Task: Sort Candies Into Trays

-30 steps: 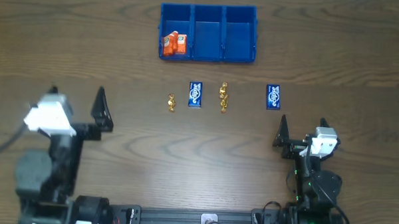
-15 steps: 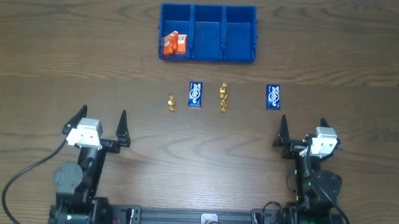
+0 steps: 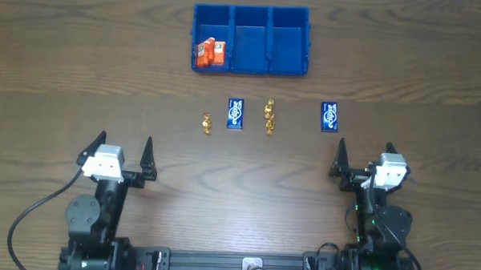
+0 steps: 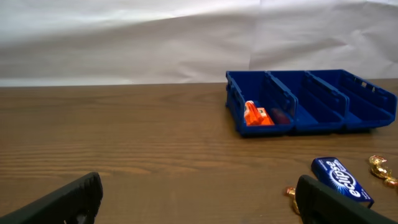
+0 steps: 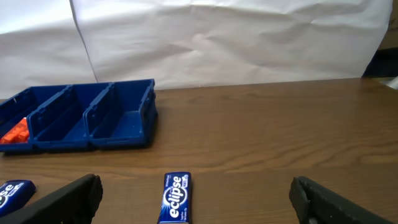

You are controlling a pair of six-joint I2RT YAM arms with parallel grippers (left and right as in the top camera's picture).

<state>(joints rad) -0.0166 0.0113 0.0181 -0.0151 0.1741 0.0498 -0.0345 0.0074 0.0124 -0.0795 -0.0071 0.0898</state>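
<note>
Your left tool (image 3: pixel 125 137) sits low by its base, fingers spread, holding nothing. On the desk (image 3: pixel 82 81) ahead, L to R: gold candy (image 3: pixel 207 123), blue pack (image 3: pixel 236 113), two gold candies (image 3: pixel 269 117), second blue pack (image 3: pixel 329 116), all short of the tray (image 3: pixel 249 71), whose left bin holds orange candies (image 3: pixel 210 54). Your right tool (image 3: pixel 365 144) is spread & unloaded too. Looks like you're btwn picks; next, drop onto the nearest piece, fingers astride it.
</note>
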